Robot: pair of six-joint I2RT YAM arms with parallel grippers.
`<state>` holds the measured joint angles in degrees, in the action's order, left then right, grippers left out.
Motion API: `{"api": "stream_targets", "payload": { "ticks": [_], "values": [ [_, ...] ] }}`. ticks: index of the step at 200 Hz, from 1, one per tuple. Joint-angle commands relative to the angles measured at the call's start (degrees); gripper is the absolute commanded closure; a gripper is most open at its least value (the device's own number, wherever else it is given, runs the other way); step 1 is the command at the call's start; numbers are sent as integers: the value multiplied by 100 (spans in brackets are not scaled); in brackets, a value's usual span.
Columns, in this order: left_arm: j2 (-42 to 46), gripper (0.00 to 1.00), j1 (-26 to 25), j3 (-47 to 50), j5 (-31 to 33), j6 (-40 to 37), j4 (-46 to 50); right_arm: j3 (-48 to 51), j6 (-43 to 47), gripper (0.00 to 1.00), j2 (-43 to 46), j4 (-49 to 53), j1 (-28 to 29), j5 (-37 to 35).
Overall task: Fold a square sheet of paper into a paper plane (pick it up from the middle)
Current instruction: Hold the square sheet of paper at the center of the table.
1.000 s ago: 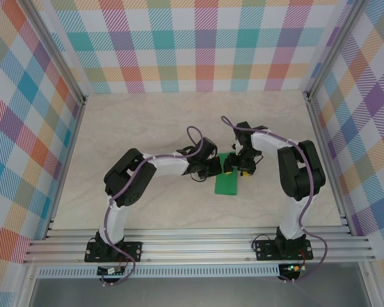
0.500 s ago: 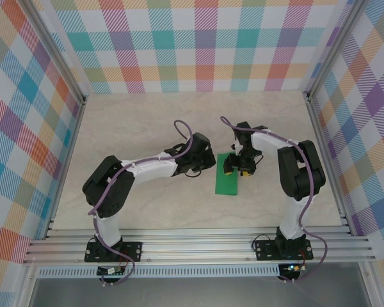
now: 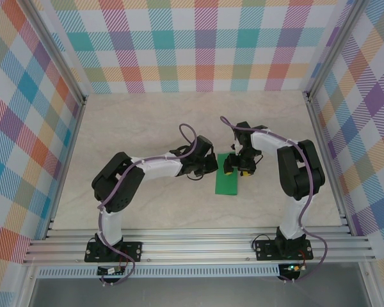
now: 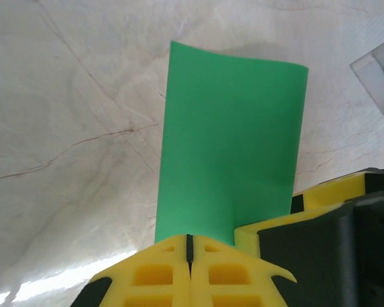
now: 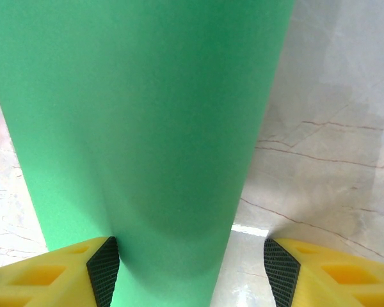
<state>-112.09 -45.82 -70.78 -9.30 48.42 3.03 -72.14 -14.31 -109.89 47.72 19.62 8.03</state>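
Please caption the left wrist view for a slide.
Shut yellow left gripper at edge of bright-green rectangular paper sheet.

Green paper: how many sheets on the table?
1. The green sheet lies in the middle of the table, running between the right gripper's open fingers, with the shut left gripper at its edge. Anything beneath it would be hidden.
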Motion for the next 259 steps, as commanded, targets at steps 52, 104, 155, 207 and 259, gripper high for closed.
{"api": "stream_targets", "payload": {
  "ticks": [52, 104, 155, 207, 259],
  "values": [
    [-410, 98, -41, -456, -473, 9, -6, 42, -10, 34, -281, -70, 3, -276],
    [-576, 100, -46, -519, -451, 44, 81, 50, -37, 34, -287, -88, -2, -241],
    [-716, 100, -48, -551, -505, 70, 39, 50, -38, 34, -314, -104, 1, -223],
    [-832, 100, -54, -591, -485, 44, 202, 51, -43, 34, -314, -96, -2, -232],
    [-946, 100, -89, -755, -336, -87, 655, 33, -46, 34, -314, -83, -3, -242]
  ]
}}
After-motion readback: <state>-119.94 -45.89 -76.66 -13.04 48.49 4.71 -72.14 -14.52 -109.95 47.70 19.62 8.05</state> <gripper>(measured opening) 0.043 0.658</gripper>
